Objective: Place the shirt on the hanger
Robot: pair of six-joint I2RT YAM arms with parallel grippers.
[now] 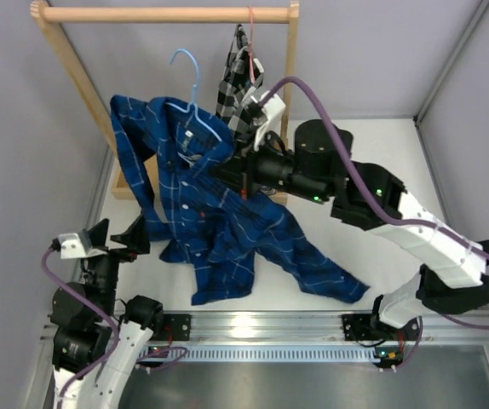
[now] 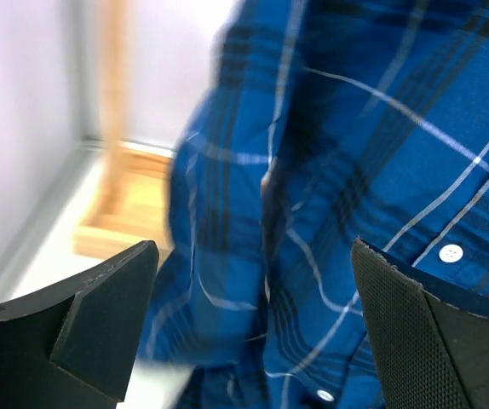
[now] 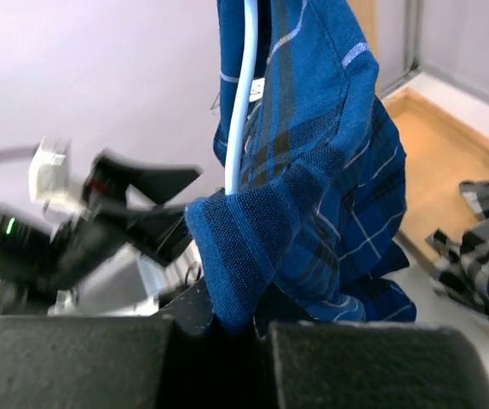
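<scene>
right now my right pincer (image 3: 223, 328) is clamped shut on a fold of the shirt (image 1: 202, 213) near its collar. it holds that end up off the table (image 1: 381, 153) so the cloth hangs around the hanger (image 1: 189, 85). the pale wire runs down inside the fabric just above my grip; whether i pinch the wire too, i cannot tell. its hook stands free below the wooden rail (image 1: 163, 14), not on it. the hem and one sleeve trail on the table. my left pincer (image 2: 253, 251) is spread wide, holding nothing, close to the shirt's hanging side. i judge it has no more to do with the shirt. the checked shirt (image 1: 236, 81) hangs just behind my right wrist, so it could snag.
</scene>
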